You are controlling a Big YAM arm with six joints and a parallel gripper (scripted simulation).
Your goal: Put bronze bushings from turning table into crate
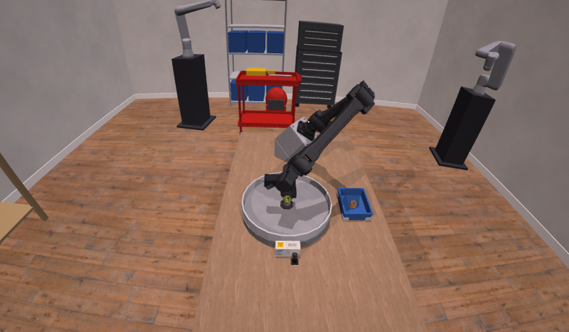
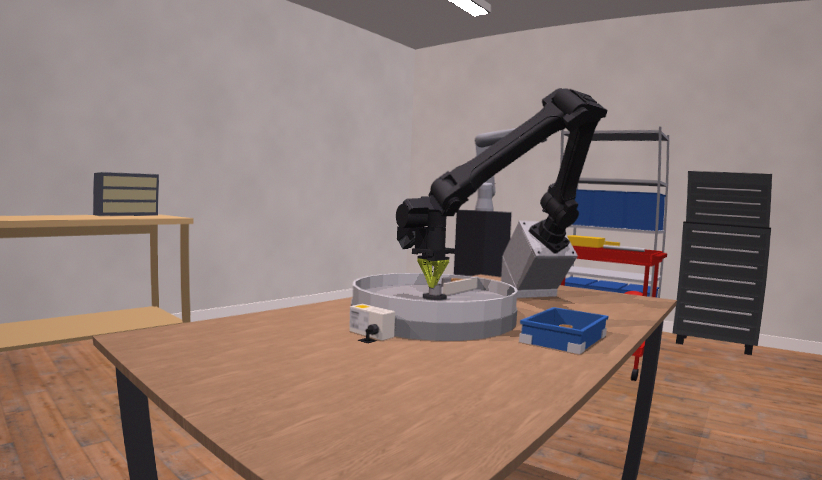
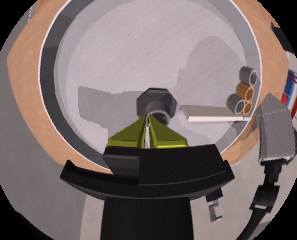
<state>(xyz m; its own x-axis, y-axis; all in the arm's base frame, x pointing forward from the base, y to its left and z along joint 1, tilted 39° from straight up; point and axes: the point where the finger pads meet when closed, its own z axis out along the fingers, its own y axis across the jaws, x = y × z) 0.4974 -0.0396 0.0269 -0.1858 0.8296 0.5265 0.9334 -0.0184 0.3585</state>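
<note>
The round grey turning table (image 1: 262,236) (image 2: 439,318) (image 3: 113,45) has a dark hub with a grey hollow post at its middle. My gripper (image 1: 286,202) (image 2: 433,287) (image 3: 147,117) points down there, its yellow-green fingertips nearly together on the post's wall. In the wrist view, an upper steel bushing (image 3: 248,76), a bronze bushing (image 3: 245,92), a lower steel bushing (image 3: 235,104) and another bronze bushing (image 3: 247,108) lie bunched against the rim at the right. The blue crate (image 1: 356,217) (image 2: 552,336) holds one visible bronze bushing (image 1: 353,204).
A pale bar (image 3: 213,114) (image 2: 460,286) reaches from near the hub to the rim beside the bushings. A white labelled box (image 1: 287,249) (image 2: 370,322) and a small black device (image 1: 294,259) stand at the turning table's front. The arm's grey base block (image 1: 291,142) (image 2: 537,264) stands behind it.
</note>
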